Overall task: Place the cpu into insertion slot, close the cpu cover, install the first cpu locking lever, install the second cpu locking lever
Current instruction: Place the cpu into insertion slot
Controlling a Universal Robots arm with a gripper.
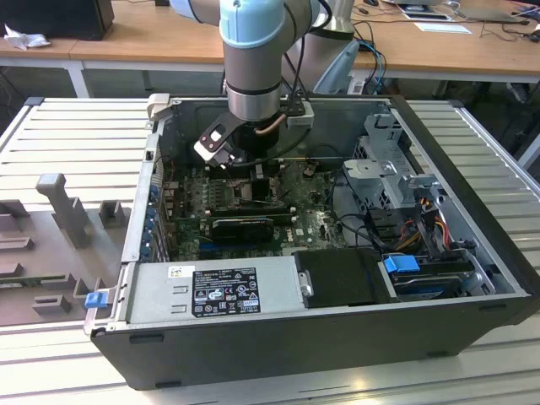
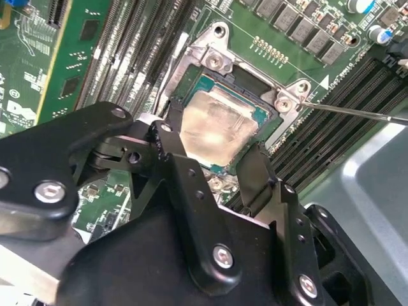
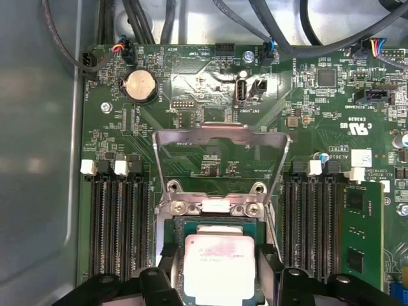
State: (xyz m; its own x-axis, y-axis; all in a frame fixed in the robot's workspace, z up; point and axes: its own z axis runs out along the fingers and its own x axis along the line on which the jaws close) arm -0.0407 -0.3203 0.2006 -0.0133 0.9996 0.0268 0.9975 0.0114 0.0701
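The chip (image 3: 218,254) lies flat in the socket (image 2: 213,51), directly between the fingertips of the gripper (image 3: 218,271), which is open around two opposite edges of it. The cover (image 3: 220,131) is seen raised just beyond the fingertips, at the socket's far side.

Exterior view: high and well back from the square, dark-framed insertion slot (image 1: 245,191), looking down into the whole open black metal computer case (image 1: 295,354). First wrist view: close above that slot (image 3: 217,222), facing squarely down. Second wrist view: nearer yet, tilted across the slot (image 2: 210,64). Common to both wrist views: the slot and the pale beige-silver square cpu (image 3: 220,261) (image 2: 217,124) seated there.
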